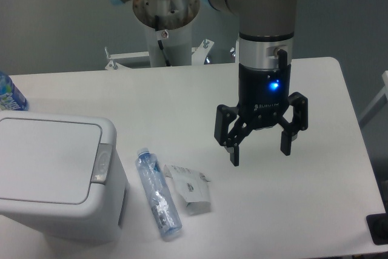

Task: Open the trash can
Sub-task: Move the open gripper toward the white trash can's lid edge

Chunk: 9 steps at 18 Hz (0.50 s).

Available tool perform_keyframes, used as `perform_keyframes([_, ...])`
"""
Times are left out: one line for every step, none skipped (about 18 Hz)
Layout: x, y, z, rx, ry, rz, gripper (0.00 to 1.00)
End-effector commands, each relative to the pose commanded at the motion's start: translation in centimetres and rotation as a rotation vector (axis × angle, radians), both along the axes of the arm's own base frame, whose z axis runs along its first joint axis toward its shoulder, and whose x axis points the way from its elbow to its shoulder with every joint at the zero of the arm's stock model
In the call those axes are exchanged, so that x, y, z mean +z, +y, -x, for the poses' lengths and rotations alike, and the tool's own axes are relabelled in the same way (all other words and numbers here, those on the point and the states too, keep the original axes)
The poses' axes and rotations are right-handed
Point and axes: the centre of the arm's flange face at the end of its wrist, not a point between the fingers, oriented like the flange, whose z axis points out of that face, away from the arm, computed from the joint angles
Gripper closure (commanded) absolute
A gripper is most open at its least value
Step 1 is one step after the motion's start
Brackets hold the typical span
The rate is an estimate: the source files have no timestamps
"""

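Observation:
The trash can (57,174) is a large white boxy bin at the table's left front, its flat lid down and a grey oval latch (100,164) on the lid's right edge. My gripper (260,154) hangs open over the table's middle right, well to the right of the can, with nothing between its black fingers.
An empty clear plastic bottle (158,193) lies on its side just right of the can. A crumpled white paper wrapper (190,188) lies beside it. Part of a blue-labelled bottle (9,94) shows at the far left edge. The robot base (165,22) stands behind the table.

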Motion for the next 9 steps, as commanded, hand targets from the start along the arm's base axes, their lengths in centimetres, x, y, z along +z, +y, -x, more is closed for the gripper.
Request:
perform_keyframes([0.0, -0.2, -0.1, 0.007, -0.006, -0.002, 0.00])
perform_keyframes([0.2, -0.3, -0.4, 0.005, -0.002, -0.003, 0.00])
perform_keyframes([0.3, -0.3, -0.6, 0.006, -0.005, -0.005, 0.00])
perform_keyframes([0.4, -0.2, -0.8, 0.006, -0.006, -0.007, 0.00])
perform_keyframes([0.3, -0.1, -0.9, 0.006, -0.009, -0.008, 0.00])
perform_keyframes([0.4, 0.0, -1.1, 0.005, -0.016, -0.012, 0.00])
perform_keyframes([0.4, 0.4, -1.8, 0.017, -0.031, -0.017, 0.00])
perform_keyframes([0.4, 0.7, -2.7, 0.031, -0.049, -0.026, 0.00])
perform_keyframes([0.3, 1.4, -3.8, 0.036, -0.069, -0.033, 0.00])
